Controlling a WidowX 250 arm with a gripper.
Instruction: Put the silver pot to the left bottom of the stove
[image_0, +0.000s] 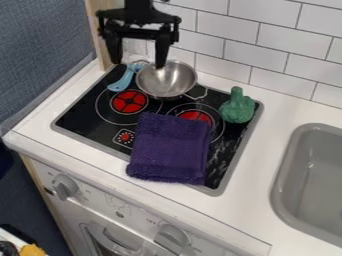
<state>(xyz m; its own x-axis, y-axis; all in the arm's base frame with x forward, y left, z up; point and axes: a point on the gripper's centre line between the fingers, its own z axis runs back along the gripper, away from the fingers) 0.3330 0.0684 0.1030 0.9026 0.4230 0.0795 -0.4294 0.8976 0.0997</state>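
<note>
The silver pot (167, 80) stands upright at the back of the black stove top (83, 118), behind the two red burners, its wire handle pointing to the lower right. Above the stove's back edge hangs my gripper (139, 64), its two fingers wide apart with no object held between them. The right fingertip overlaps the pot's back-left rim in the view; whether it touches or is inside the pot I cannot tell.
A light-blue utensil (122, 81) lies left of the pot. The folded purple cloth (170, 148) covers the stove's front middle and partly the right burner. A green toy vegetable (238, 106) sits at the right, with a grey sink (284, 172) beyond. Tiled wall (267, 45) behind.
</note>
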